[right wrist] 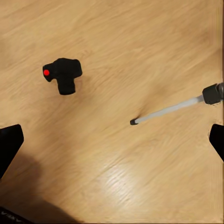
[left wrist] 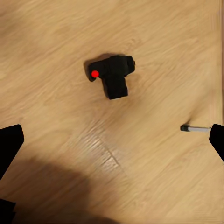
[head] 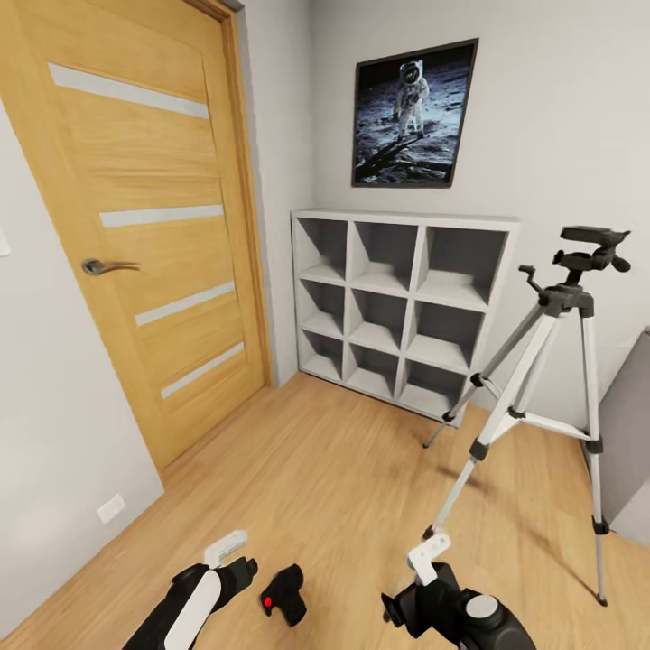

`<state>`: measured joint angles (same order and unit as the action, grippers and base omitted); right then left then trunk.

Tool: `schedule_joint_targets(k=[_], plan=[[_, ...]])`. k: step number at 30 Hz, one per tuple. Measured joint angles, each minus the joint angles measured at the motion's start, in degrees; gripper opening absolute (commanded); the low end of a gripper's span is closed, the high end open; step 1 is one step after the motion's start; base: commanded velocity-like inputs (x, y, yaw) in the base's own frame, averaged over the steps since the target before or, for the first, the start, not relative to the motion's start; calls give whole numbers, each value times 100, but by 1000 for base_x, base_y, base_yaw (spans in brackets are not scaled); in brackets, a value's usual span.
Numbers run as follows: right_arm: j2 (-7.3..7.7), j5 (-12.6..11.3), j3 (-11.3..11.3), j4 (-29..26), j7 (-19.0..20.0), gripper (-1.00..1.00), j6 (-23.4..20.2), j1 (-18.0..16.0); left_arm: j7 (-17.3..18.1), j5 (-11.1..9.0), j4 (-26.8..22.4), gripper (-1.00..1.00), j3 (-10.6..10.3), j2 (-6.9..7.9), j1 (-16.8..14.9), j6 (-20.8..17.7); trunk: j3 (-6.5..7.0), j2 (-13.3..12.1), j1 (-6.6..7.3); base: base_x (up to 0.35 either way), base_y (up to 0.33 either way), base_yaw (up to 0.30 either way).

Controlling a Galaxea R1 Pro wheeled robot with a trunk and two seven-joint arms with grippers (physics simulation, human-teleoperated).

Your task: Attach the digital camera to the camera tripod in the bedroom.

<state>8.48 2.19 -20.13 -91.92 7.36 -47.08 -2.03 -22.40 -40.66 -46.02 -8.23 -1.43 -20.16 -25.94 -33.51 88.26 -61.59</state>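
**A:** Where is your digital camera (head: 285, 593)?

**B:** It lies on the wood-plank floor (head: 325, 478), between your two claws. From your left gripper (head: 236, 557) it sits just off to the inner side, near but not touching. Looking down your left wrist, the digital camera (left wrist: 112, 74) rests ahead of the fingers, red dot up, well clear of both dark fingertips (left wrist: 10, 144) at the frame's edges.

**A:** And the claws themselves?

**B:** Your left one stands spread wide, nothing between its fingers. Your right gripper (head: 424, 564) is the same: in its wrist view the fingertips (right wrist: 10, 142) sit far apart at either edge, bare floor between them, with the digital camera (right wrist: 64, 74) ahead and apart from them.

**A:** The camera tripod (head: 551, 361)?

**B:** It stands upright beyond your right claw, legs splayed, black head on top. One leg comes down just ahead of that claw; its foot (right wrist: 134, 122) rests on the planks between the right fingers' line and the camera. Behind stand the white cube shelving (head: 402, 307), the astronaut picture (head: 413, 113) and the oak door (head: 135, 217).
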Motion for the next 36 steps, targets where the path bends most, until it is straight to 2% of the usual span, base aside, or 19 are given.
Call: schedule_joint_targets(k=[6, 11, 14, 20, 27, 30, 32, 36], plan=[[62, -20, 58, -29, 4, 100, 0, 135, -4, 4, 0, 100, -4, 0, 2, -5, 0, 0, 0, 0, 0, -264], [91, -35, 354, -35, 5, 100, -10, 165, -27, -30, 0, 100, 22, -4, -2, -7, -1, 0, 0, 0, 0, -264], [97, -42, 530, -37, 6, 100, -15, 172, -64, -48, -4, 100, 129, -27, -3, -3, -1, 0, 0, 0, 0, -264], [105, -46, 729, -38, 6, 100, -22, 179, -107, -71, -60, 100, 436, -62, -4, 6, -1, 0, 0, 0, 0, -264], [102, -59, 864, -38, 7, 100, -23, 179, -72, -79, -74, 100, 470, -55, -4, 6, -1, 0, 0, 0, 0, -264], [77, -69, 1067, -38, 8, 100, -60, 179, -47, -81, -77, 100, 479, -23, 13, 11, -1, 0, 0, 0, 0, -264], [70, -72, 1121, -38, 8, 100, -94, 180, -43, -81, -78, 100, 480, -17, 18, 12, -1, 0, 0, 0, 17, -264], [45, -80, 1436, -37, 8, 100, -426, 176, -36, -76, -79, 100, 490, -2, 36, 15, -1, 0, 0, 0, 165, -264]])
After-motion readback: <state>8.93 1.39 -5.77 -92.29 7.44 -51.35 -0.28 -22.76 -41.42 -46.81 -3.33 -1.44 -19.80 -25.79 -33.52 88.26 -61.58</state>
